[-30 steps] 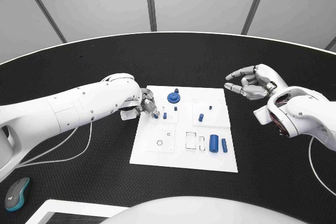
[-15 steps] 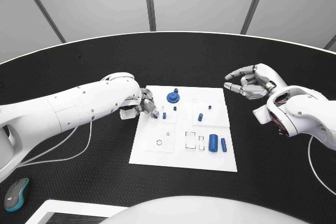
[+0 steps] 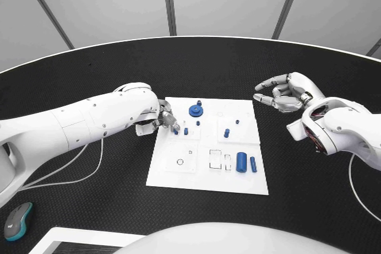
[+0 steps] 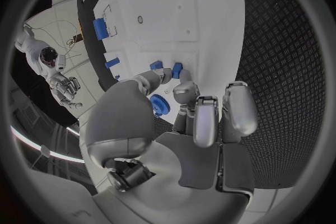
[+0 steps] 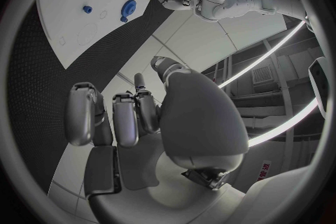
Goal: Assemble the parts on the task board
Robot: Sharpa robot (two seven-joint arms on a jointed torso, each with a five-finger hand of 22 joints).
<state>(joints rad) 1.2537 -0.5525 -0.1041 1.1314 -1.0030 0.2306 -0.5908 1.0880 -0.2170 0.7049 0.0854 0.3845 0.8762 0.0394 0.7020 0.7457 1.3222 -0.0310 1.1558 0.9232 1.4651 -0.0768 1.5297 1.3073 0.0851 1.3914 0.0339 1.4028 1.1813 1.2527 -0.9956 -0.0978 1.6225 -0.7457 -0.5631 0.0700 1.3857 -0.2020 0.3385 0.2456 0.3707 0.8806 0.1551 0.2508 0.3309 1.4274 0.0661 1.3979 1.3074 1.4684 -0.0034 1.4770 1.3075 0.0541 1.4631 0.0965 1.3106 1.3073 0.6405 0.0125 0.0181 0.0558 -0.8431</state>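
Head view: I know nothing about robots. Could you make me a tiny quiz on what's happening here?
1. True or false: the right hand rests on the board.
2. Which hand is at the parts on the board? A) the left hand B) the right hand C) both
3. Fill in: the gear on the board lies near its ____ edge, seen from the robot.

Key:
1. False; it hangs over the black table, beside the board.
2. A; its fingertips are at a small peg, though whether it holds the peg cannot be told.
3. Far.
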